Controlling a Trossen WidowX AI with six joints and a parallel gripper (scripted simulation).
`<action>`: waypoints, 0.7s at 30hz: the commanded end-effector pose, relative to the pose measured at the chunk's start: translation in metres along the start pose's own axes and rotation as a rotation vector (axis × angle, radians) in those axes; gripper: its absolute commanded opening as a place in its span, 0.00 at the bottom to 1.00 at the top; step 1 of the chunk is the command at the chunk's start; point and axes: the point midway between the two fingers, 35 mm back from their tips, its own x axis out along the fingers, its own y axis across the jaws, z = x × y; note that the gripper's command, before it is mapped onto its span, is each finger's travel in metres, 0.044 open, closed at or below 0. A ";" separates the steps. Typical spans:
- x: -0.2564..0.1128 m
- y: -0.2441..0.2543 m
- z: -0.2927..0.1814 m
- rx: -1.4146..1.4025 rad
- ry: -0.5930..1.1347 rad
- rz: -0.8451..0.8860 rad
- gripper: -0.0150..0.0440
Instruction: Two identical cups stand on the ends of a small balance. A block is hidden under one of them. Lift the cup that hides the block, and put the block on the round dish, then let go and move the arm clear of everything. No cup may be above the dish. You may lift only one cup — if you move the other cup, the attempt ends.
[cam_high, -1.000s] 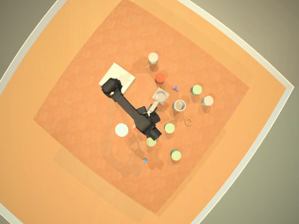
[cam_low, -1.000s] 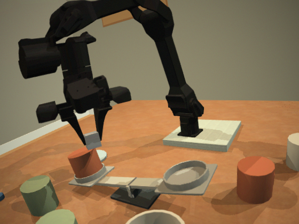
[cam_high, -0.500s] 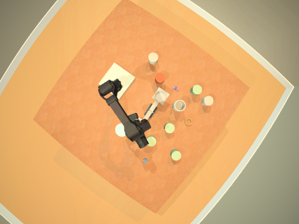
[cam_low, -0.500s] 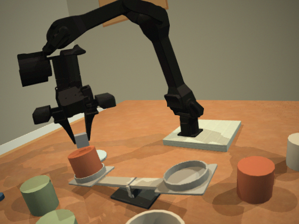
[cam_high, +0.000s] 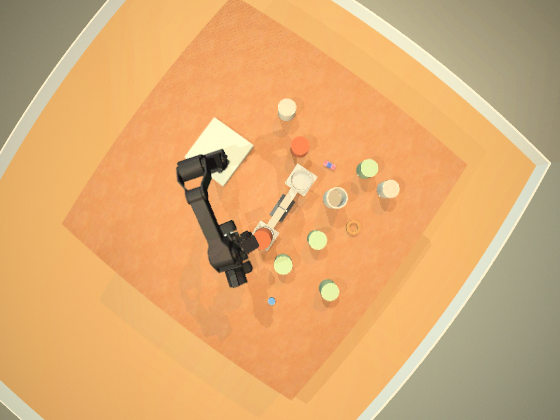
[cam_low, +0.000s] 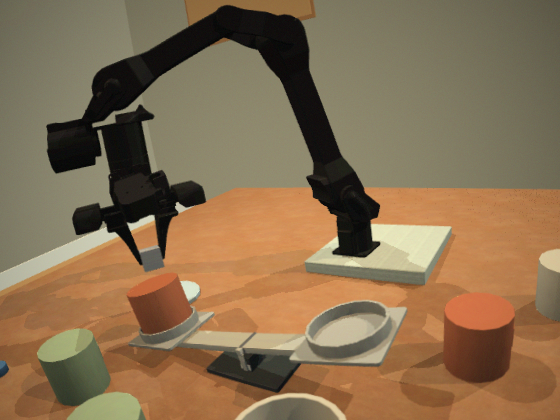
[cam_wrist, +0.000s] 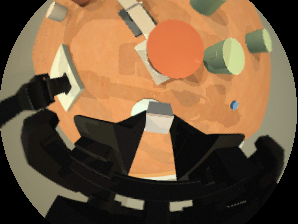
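My gripper (cam_low: 151, 258) (cam_wrist: 158, 114) is shut on the grey block (cam_low: 152, 259) (cam_wrist: 159, 118) and holds it in the air, higher than the nearby red cup. The round white dish (cam_low: 191, 291) (cam_wrist: 139, 106) lies on the table behind that cup; the block partly overlaps it in the wrist view, and the arm hides it in the top view. One red cup (cam_high: 262, 240) (cam_low: 161, 306) (cam_wrist: 175, 49) stands on the lowered end of the balance (cam_high: 290, 201) (cam_low: 215, 340). The other end's ringed pan (cam_high: 301, 180) (cam_low: 350, 327) is empty. The second red cup (cam_high: 300, 146) (cam_low: 478, 340) stands on the table beyond that end.
Several green cups (cam_high: 283, 265) (cam_low: 75, 367) (cam_wrist: 222, 56), cream cups (cam_high: 287, 109) and an upright open cup (cam_high: 335, 198) stand around the balance. An orange ring (cam_high: 347, 227), a blue piece (cam_high: 271, 301) (cam_wrist: 234, 105) and a pink-and-blue piece (cam_high: 329, 165) lie on the table.
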 end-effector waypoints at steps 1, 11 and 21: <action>0.007 0.006 -0.021 -0.015 0.006 0.010 0.25; 0.017 0.017 -0.055 -0.033 0.008 0.021 0.25; 0.055 0.018 -0.055 -0.033 0.008 0.021 0.25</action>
